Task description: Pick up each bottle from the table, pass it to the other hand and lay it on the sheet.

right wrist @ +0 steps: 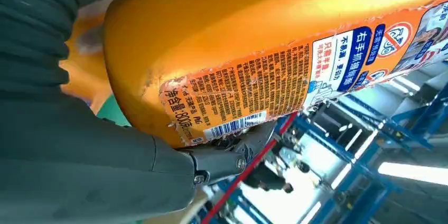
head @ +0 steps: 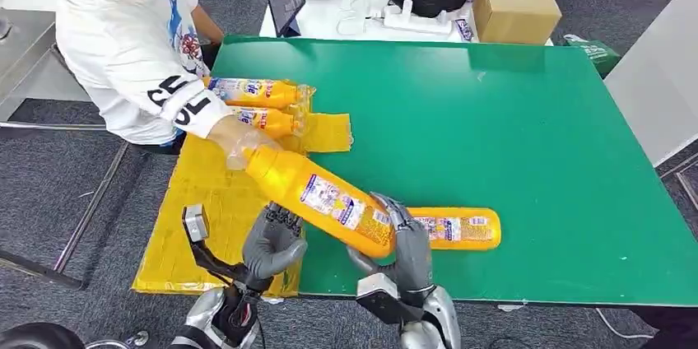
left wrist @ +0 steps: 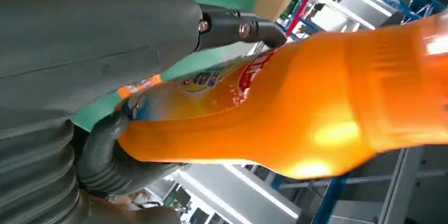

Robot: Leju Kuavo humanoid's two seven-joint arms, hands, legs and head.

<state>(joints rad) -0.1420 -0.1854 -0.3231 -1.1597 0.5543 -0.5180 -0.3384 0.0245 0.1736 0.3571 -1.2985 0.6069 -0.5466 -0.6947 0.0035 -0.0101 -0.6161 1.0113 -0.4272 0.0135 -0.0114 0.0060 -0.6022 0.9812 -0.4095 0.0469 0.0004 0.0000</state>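
Right hand point(head: 403, 244) wrapped around the bottom end of a big orange bottle point(head: 321, 198), left hand point(head: 274, 242) cupped under its middle, bottle tilted above the green table point(head: 527, 143), a person's hand point(head: 234, 139) at its neck, two bottles point(head: 262, 106) on the yellow sheet point(head: 206, 201), another bottle point(head: 457, 228) on the table just beside the right hand

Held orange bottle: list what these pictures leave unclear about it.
- Cap of the held orange bottle: head view, covered by the person's hand.
- Left hand grip: head view, bottle hides the fingertips.
- Small label print: right wrist view, too fine, cut by edge.
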